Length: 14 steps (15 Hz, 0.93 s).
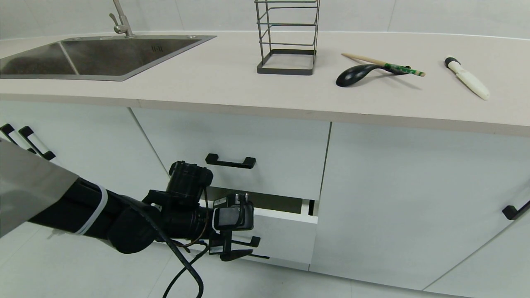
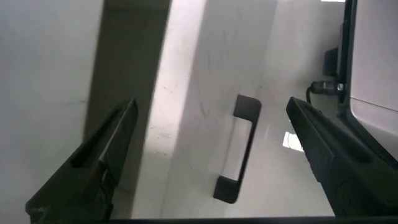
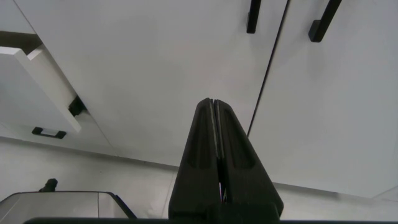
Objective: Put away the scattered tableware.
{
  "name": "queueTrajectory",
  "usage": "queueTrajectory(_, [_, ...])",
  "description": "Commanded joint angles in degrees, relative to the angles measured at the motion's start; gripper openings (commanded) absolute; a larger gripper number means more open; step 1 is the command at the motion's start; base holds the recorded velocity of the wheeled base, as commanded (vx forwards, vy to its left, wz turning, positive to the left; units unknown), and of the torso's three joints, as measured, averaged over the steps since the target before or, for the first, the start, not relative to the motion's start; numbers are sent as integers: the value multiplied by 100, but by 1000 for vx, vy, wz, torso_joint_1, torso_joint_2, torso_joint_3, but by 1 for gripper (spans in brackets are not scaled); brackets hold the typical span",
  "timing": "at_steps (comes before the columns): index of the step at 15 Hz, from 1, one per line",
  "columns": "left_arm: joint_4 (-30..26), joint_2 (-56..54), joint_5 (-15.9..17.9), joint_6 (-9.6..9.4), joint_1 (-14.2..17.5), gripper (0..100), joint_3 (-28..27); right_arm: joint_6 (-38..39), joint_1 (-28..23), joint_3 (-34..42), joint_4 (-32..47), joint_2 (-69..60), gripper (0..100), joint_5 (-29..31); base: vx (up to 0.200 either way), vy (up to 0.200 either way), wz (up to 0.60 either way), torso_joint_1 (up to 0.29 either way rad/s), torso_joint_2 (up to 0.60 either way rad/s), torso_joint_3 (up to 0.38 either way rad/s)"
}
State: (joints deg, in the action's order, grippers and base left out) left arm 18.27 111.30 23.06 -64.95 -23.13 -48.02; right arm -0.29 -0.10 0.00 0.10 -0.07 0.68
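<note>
**While the white lower drawer (image 1: pixel 285 234) is standing ajar, the left gripper (image 1: pixel 232 248) is gaping at its handle**

While its two dark fingers are standing well apart, the left gripper (image 2: pixel 211 106) is hanging low before the drawer front, and the drawer's black bar handle (image 2: pixel 239 149) is showing between them, untouched. The right gripper (image 3: pixel 212 106) is facing white cabinet doors, fingers pressed together on nothing. Up on the pale beige countertop (image 1: pixel 207 87), a glossy black spoon (image 1: pixel 356 74) is lying under a slim wooden chopstick (image 1: pixel 385 65) with a green patterned band. A cream-white knife-shaped utensil (image 1: pixel 468 78) is lying further right. A black wire rack (image 1: pixel 285 62) is standing between them and the stainless steel sink (image 1: pixel 103 54), whose stamped mark is too small to read.
</note>
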Motion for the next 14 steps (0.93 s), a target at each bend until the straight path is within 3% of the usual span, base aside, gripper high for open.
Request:
queueTrajectory(1, [-8, -21, 5, 0, 1, 100, 82, -6, 1, 0, -1, 7, 0, 2, 0, 0, 0, 0, 0, 0])
queueTrajectory(7, [-8, -144, 5, -9, -8, 100, 346, -6, 1, 0, -1, 7, 0, 2, 0, 0, 0, 0, 0, 0])
queueTrajectory(9, [-17, -443, 23, -9, -8, 100, 733, -6, 1, 0, -1, 7, 0, 2, 0, 0, 0, 0, 0, 0])
queueTrajectory(12, [-78, -1436, -4, 88, -104, 100, 1893, -6, 1, 0, -1, 7, 0, 2, 0, 0, 0, 0, 0, 0])
queueTrajectory(14, [-78, -1770, -4, 246, -236, 100, 2077, -6, 1, 0, -1, 7, 0, 2, 0, 0, 0, 0, 0, 0])
